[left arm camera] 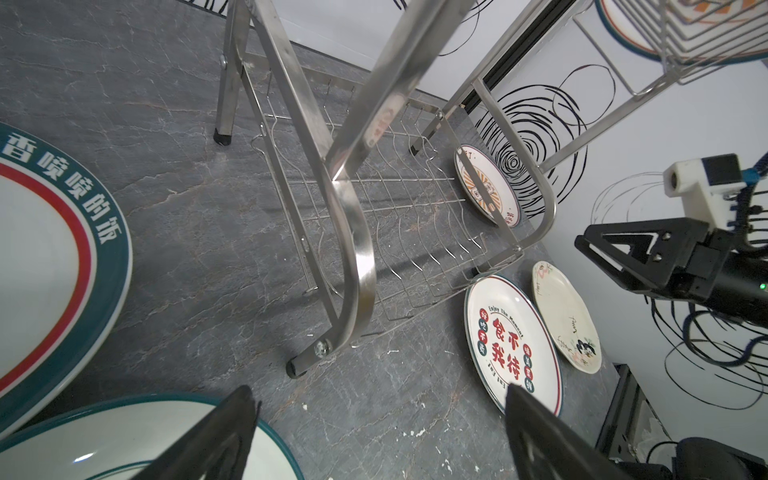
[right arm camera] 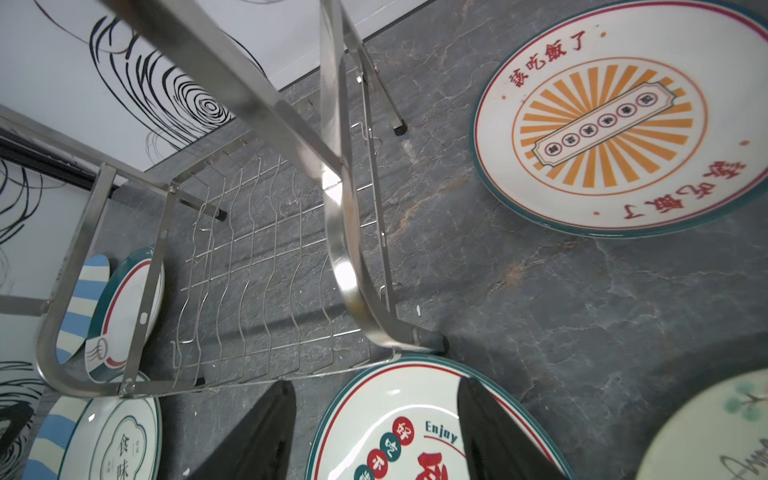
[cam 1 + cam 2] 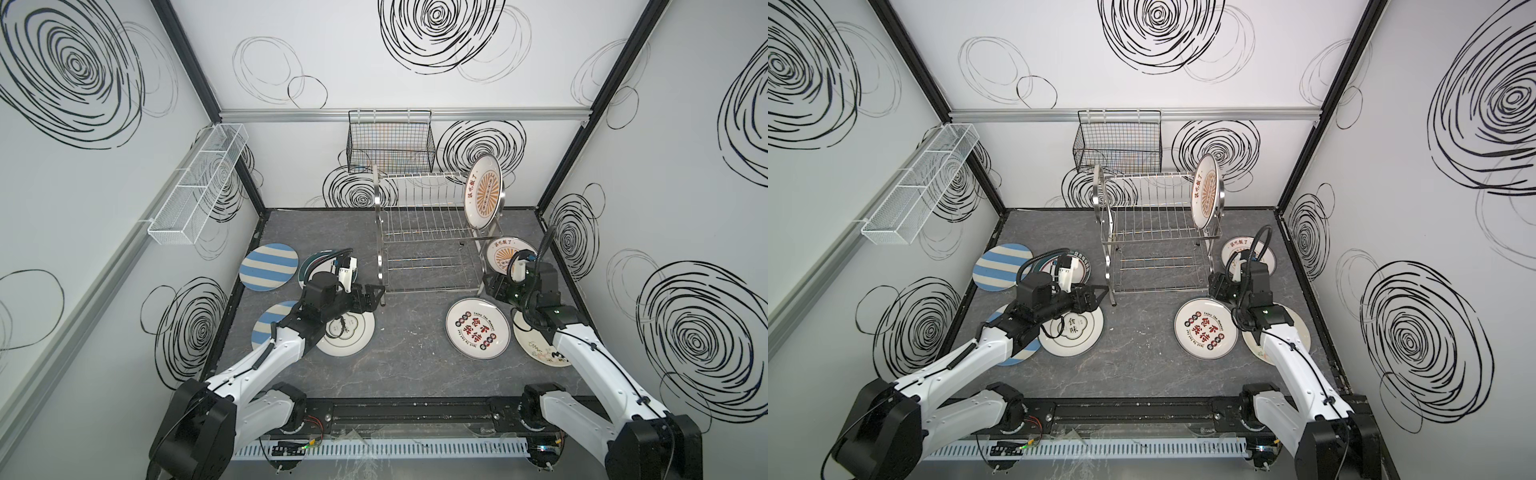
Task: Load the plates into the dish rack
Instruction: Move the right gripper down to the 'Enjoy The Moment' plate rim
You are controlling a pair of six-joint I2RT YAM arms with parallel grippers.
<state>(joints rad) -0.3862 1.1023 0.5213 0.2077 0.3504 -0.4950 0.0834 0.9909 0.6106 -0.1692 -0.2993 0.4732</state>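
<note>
The steel dish rack (image 3: 432, 239) stands at the back middle. One sunburst plate (image 3: 484, 193) stands upright at the right end of its top tier. Other plates lie flat: two striped (image 3: 269, 268) (image 3: 266, 328), a green-rimmed one (image 3: 311, 266), a white one (image 3: 349, 332), a red-character plate (image 3: 478, 329), a sunburst one (image 3: 500, 251), a floral one (image 3: 536, 347). My left gripper (image 1: 380, 415) hangs open over bare table by the rack's front left leg. My right gripper (image 2: 374, 424) is open just above the red-character plate's (image 2: 399, 415) far rim.
A black wire basket (image 3: 390, 143) hangs on the back wall above the rack. A long white mesh basket (image 3: 199, 183) is fixed to the left wall. Grey stone tabletop (image 3: 415, 357) shows between the two plate groups. Enclosure walls close three sides.
</note>
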